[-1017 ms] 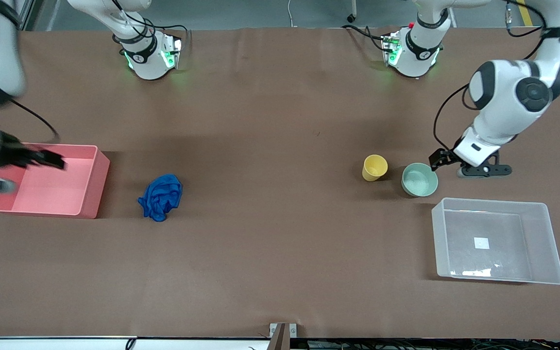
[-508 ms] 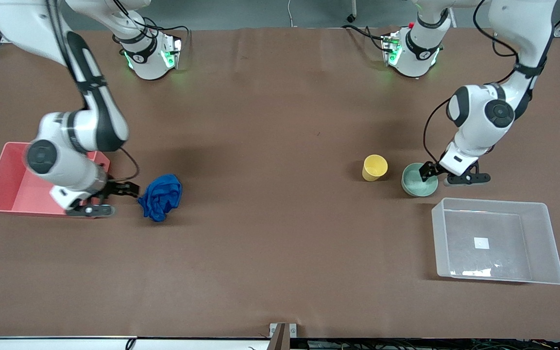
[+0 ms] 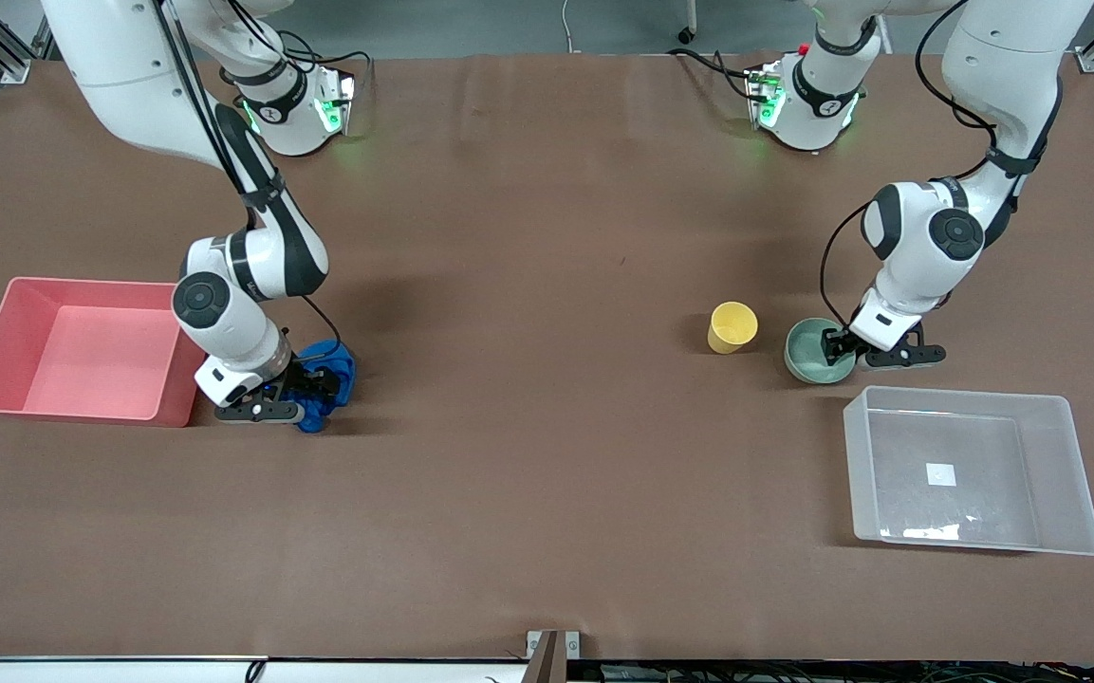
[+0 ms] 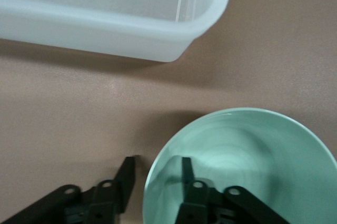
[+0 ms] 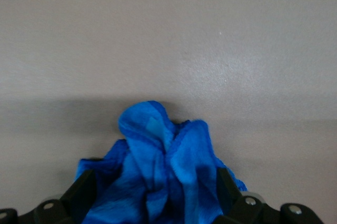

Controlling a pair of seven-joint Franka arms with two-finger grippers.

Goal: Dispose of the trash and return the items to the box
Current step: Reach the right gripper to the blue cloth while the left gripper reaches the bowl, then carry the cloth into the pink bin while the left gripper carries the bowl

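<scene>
The blue cloth wad point(image 3: 335, 364) lies on the table beside the pink bin. My right gripper point(image 3: 307, 391) is down on it, open, with a finger on either side of the wad point(image 5: 158, 150). The mint-green bowl point(image 3: 807, 353) stands beside the yellow cup point(image 3: 732, 327), toward the left arm's end. My left gripper point(image 3: 837, 349) is open and straddles the bowl's rim: one finger is inside the bowl point(image 4: 253, 161), the other outside on the table. The clear box point(image 3: 983, 436) stands empty, nearer the front camera than the bowl, and its corner shows in the left wrist view point(image 4: 131, 23).
The pink bin point(image 3: 82, 346) stands empty at the right arm's end of the table, close beside the right gripper. The brown table top point(image 3: 547, 427) stretches between the cloth and the cup.
The right arm swung from over the pink bin down to the cloth, and its fingers now sit around the wad. The left gripper came down at the bowl and now straddles its rim.
</scene>
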